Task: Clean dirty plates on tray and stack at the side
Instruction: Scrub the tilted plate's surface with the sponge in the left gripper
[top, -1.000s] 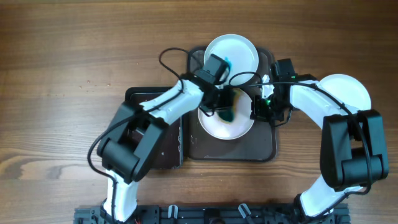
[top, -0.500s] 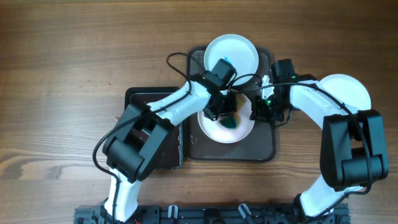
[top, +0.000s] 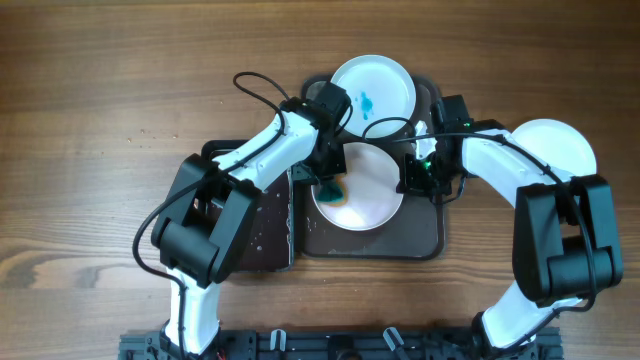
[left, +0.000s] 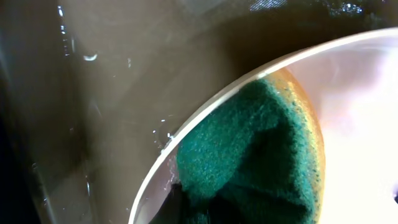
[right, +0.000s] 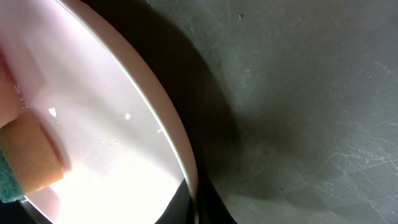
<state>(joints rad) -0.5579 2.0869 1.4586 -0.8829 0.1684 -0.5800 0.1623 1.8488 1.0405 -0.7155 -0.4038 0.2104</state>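
Wooden table (top: 100, 100) bears the tray (top: 425, 240); only overhead shows the smeared plate (top: 372, 88) at its far end and the third plate (top: 560, 145) off its right side. At the tray's middle, the middle plate (top: 370, 200) lies between both grippers: left gripper (top: 330, 185) clenches a green sponge (left: 249, 155) on its left rim, right gripper (top: 414, 180) pinches its right rim.

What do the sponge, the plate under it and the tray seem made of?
Sponge: soft foam, green fibrous scouring face over a tan layer. Plate: glossy white, probably plastic or glazed ceramic; its rim catches light. Tray: dark matte plastic, likely; fine scratches.
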